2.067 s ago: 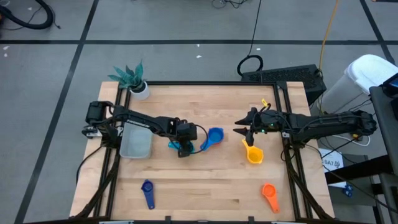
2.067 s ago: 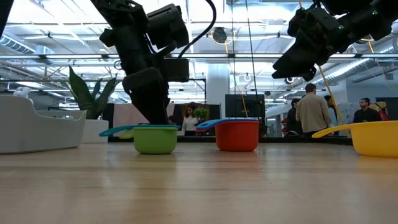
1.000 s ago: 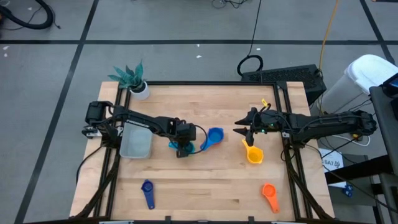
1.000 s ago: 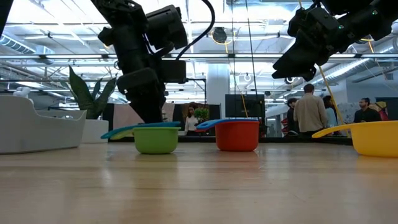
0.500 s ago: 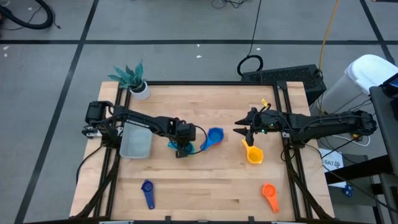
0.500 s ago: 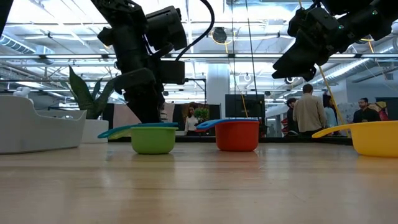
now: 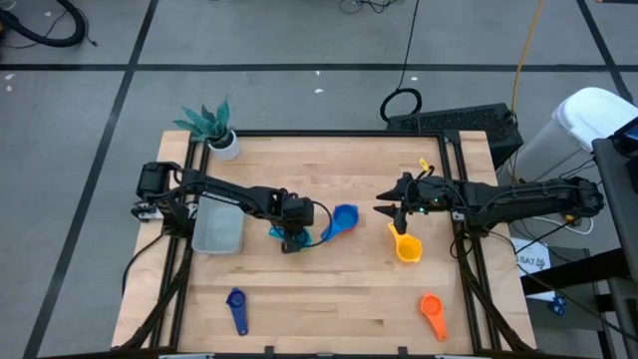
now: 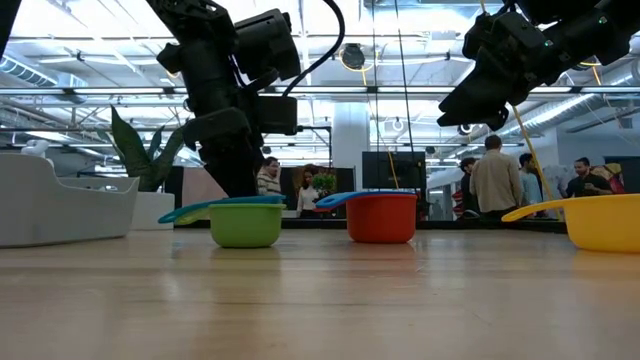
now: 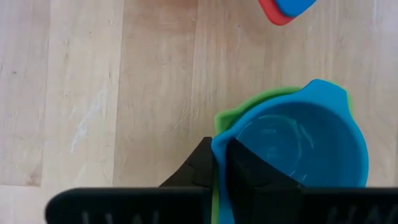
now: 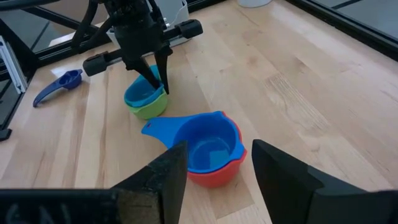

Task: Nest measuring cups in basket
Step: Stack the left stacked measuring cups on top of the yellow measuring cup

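At the far left corner of the wooden counter [image 7: 329, 299] stands a small white plant pot [image 7: 223, 144] with a spiky green plant. Just near of it, along the left edge, the pale grey-blue basket [image 7: 217, 226] lies with the left arm stretched over its far end.

The left gripper [image 7: 290, 242] is down near the counter's middle; in the left wrist view its jaws are clamped on the rim of the light blue cup [image 9: 297, 149] — 1 finger inside the bowl, 1 outside. That cup sits nested in the green cup [image 8: 247, 223], whose rim shows around it. In the low view the green cup appears to rest on the counter.

Just right of this pair, the blue cup [image 7: 343, 218] sits nested in the red cup [image 10: 214, 175], its handle pointing toward the left gripper. Near the front edge, left of centre, the dark blue cup [image 7: 237, 308] lies alone.

Right of centre, the right gripper [image 7: 396, 215] hangs above the counter with its jaws apart, holding nothing; the yellow cup [image 7: 407, 245] lies just near of it. The orange cup [image 7: 433, 313] lies by the front right corner, well apart from the others.

Beyond the counter, several people [image 8: 499, 181] stand in the room.
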